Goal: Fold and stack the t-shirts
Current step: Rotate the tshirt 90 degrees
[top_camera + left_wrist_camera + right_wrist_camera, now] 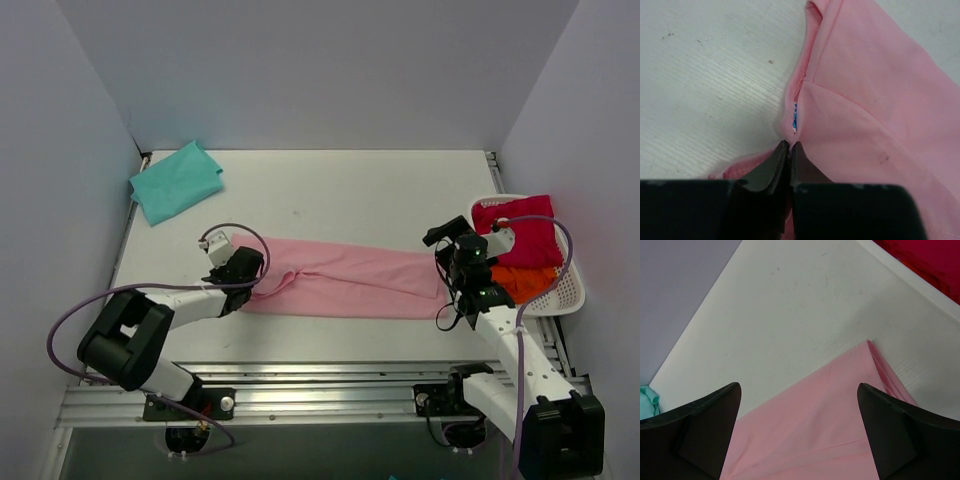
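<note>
My left gripper (790, 146) comes first, right under the lens. Its fingers are pressed together, nipping a ridge of the pink t-shirt (875, 100), with the small tag (794, 112) at twelve o'clock from the tips. So I have the collar end, I reckon, though it's a thin bite and I can't tell how many layers are in it.

Seen from above, the shirt lies on the table (350, 190) as a long flat band, running from my left hold at eight o'clock across to four o'clock. There my right gripper (799, 385) hangs over the far end, fingers spread wide and touching nothing. The corner of the cloth sits at five o'clock from it.

Here's my plan for the fold:
- Drop the right gripper onto that corner and catch both layers.
- Raise both ends level, so the band goes taut rather than dragging.
- Move slowly on the left, because a sharp tug could slip that narrow pinch.
- Steer clear of the basket (570, 290) at three o'clock.

The teal t-shirt (176, 182) waits folded at ten o'clock, well apart. I take that as the stacking spot once this one is halved.
</note>
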